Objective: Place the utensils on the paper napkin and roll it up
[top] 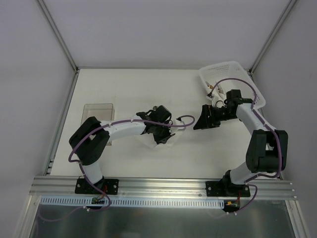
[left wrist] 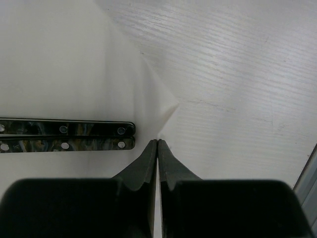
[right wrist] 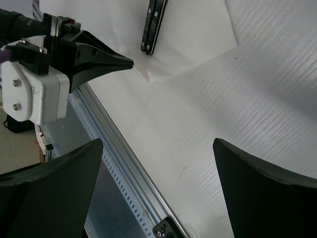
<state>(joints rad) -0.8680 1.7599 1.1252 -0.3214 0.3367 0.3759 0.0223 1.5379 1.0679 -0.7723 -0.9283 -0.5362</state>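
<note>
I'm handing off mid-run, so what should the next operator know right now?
Left gripper: shut, pinching a corner of the paper napkin.
Right gripper: open, empty, hovering beside it.
Two utensils lie side by side on the napkin.
Done: those two placed.
Left: roll the napkin, which is flat except at the pinched corner.
</note>
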